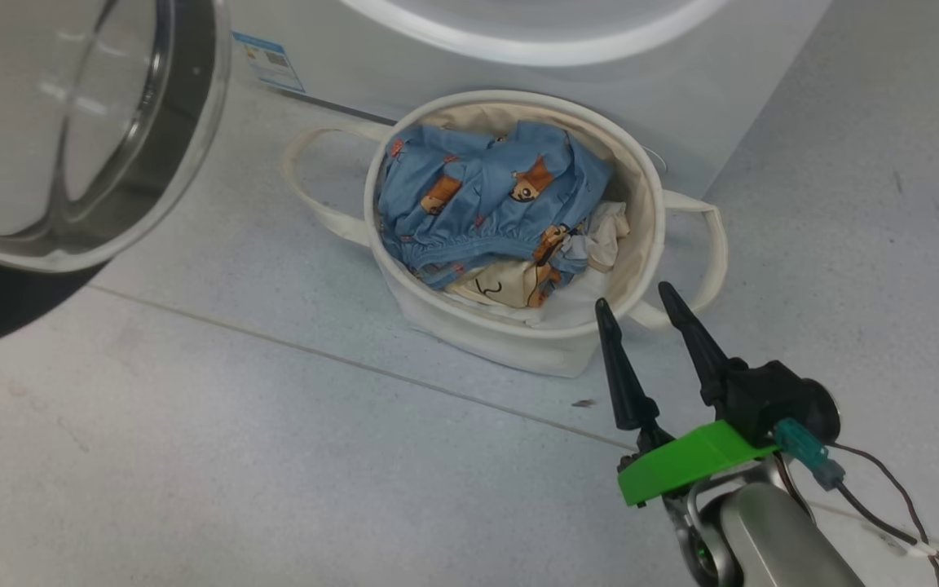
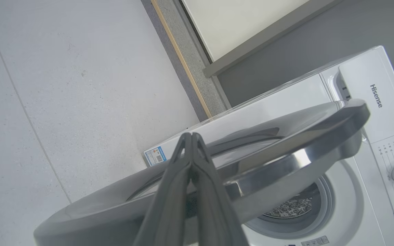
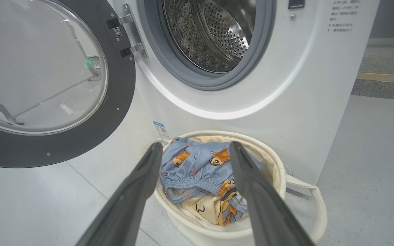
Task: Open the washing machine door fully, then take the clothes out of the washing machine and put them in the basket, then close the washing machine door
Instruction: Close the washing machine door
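Note:
The washing machine stands with its door swung wide to the left, and the steel drum looks bare. Blue and cream bear-print clothes lie heaped in the cream basket on the floor before the machine. My right gripper is open and empty, hovering just at the basket's near rim, fingers pointing at the clothes. My left gripper is shut with nothing in it, its tips over the outer face of the door, close to the ring; contact is unclear.
The door's glass bowl fills the head view's upper left. The basket's looped handles stick out on both sides. Grey tiled floor spreads around. A wall skirting runs behind the machine.

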### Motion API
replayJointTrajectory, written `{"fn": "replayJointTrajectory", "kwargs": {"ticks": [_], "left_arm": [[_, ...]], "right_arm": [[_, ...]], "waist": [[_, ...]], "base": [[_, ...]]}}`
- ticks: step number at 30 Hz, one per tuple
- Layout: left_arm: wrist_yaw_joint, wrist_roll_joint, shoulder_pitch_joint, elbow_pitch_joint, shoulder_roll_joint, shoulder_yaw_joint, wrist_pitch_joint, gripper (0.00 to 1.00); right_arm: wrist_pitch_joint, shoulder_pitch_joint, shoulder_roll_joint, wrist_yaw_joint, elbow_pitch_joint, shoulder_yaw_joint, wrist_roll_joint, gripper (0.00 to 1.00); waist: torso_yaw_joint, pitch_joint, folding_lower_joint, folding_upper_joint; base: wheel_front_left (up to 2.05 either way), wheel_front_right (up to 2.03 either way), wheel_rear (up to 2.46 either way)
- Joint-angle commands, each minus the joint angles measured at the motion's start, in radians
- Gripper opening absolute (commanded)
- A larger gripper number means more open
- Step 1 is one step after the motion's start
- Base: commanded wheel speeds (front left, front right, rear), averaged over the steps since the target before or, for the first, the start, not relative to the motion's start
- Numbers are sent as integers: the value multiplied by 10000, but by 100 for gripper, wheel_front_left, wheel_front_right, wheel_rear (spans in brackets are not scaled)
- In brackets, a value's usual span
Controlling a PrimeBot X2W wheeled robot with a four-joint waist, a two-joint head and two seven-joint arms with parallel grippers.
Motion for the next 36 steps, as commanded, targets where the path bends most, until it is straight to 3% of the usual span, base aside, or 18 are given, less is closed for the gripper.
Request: {"fn": "replayJointTrajectory", "kwargs": {"ticks": [1, 11, 19, 27, 36], "left_arm": [[-66, -105, -107, -593, 568, 14, 374, 0], [11, -549, 949, -3101, 17, -855, 2162, 0], [44, -1027, 2470, -6039, -844, -1165, 2756, 0], [47, -552, 3122, -8309, -1753, -2097, 2497, 0], [-410, 595, 2641, -8460, -3048, -3821, 1782, 0]], "right_arm": [[-124, 112, 77, 39, -260, 283, -20, 100], [-124, 127, 101, 39, -204, 370, 114, 100], [-124, -27, 131, 39, -147, 414, 291, 100], [-124, -84, 137, 39, -282, 356, 771, 100], [-124, -116, 138, 39, -437, -77, 1115, 100]], "waist": [[83, -74, -1, 0], [286, -195, -1, 0], [100, -270, -1, 0], [-375, -567, -1, 0], [-1109, -704, -1, 0]], "base": [[0, 0, 0], [0, 0, 0], [0, 0, 0], [0, 0, 0], [0, 0, 0]]}}
